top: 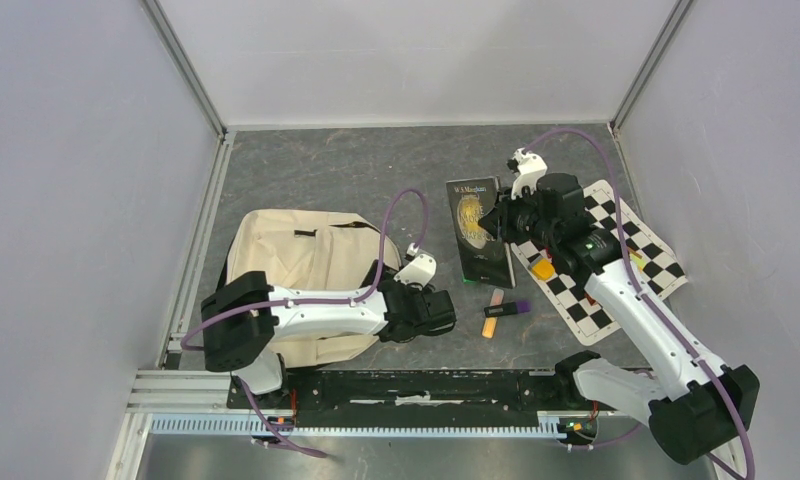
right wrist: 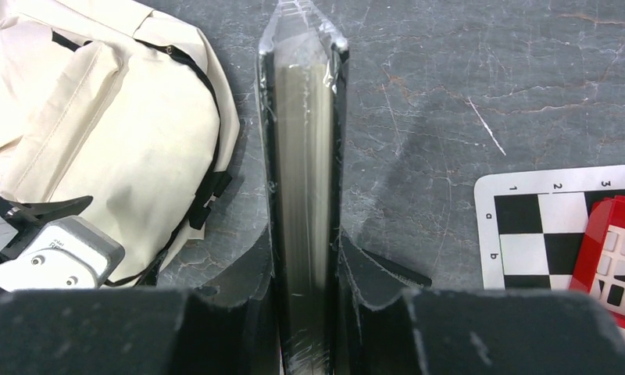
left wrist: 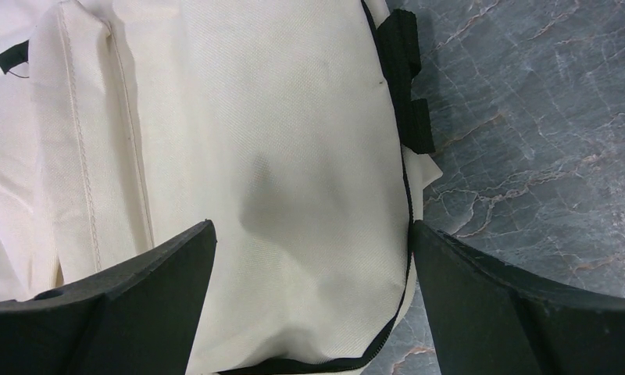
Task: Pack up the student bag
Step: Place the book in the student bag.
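Near the table's near edge, on the left, lies the big soft cream cloth student bag with black straps; the left gripper hangs over its right rim, fingers spread wide. Farther back, right of the middle, the right gripper pinches a dark plastic-wrapped book.

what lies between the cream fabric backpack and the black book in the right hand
Bare grey marbled tabletop, in the right wrist view; the top view also shows the left arm's purple cable arcing over that gap.
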Action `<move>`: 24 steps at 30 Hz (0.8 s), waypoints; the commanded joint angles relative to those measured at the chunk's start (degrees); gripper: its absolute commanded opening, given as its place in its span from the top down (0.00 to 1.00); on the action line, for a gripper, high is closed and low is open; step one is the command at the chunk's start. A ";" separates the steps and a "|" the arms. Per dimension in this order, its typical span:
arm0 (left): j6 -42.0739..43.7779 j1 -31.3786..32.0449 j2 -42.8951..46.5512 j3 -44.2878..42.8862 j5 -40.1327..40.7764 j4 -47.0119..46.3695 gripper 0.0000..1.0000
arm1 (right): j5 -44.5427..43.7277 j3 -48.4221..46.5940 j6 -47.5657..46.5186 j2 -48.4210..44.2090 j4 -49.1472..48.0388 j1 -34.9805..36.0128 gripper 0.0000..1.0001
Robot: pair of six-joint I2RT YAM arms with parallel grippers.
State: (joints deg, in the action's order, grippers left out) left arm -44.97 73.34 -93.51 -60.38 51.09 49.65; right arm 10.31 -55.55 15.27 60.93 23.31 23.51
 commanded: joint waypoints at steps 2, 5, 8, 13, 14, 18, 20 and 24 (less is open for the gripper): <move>-1.60 -1.06 0.22 -0.24 1.24 -1.79 0.00 | 1.45 -1.65 1.21 -3.02 -5.88 -0.04 1.00; 1.46 -1.26 1.46 2.40 -2.23 -7.72 0.00 | 1.43 -1.57 1.14 -3.18 -5.85 -0.04 1.00; 1.99 -1.69 1.42 3.26 -2.31 -8.89 0.00 | 1.73 -1.63 1.24 -3.10 -5.84 -0.06 1.00; 0.45 -3.60 1.47 2.02 2.28 -3.31 0.00 | 1.73 -1.45 1.22 -3.62 -5.83 -0.10 1.00; 0.21 -4.08 2.24 1.86 2.77 -2.66 0.00 | 1.67 -1.44 1.27 -3.70 -5.80 -0.08 1.00; 0.13 -4.83 7.14 1.80 5.23 -1.30 0.03 | 1.96 -1.56 1.19 -3.71 -5.86 -0.05 1.00; 1.11 -6.08 9.54 2.44 5.12 -1.86 0.05 | 2.08 -1.65 1.25 -3.54 -5.91 -0.05 1.00; 2.61 -9.78 12.99 5.23 4.42 -3.26 0.08 | 3.57 -1.09 2.55 -3.34 -7.15 -0.04 1.00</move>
State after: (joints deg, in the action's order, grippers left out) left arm -43.57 66.78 -84.55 -57.12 51.44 47.40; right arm 11.05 -55.53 15.49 59.92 23.31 23.51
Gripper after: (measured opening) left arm 0.940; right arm 0.261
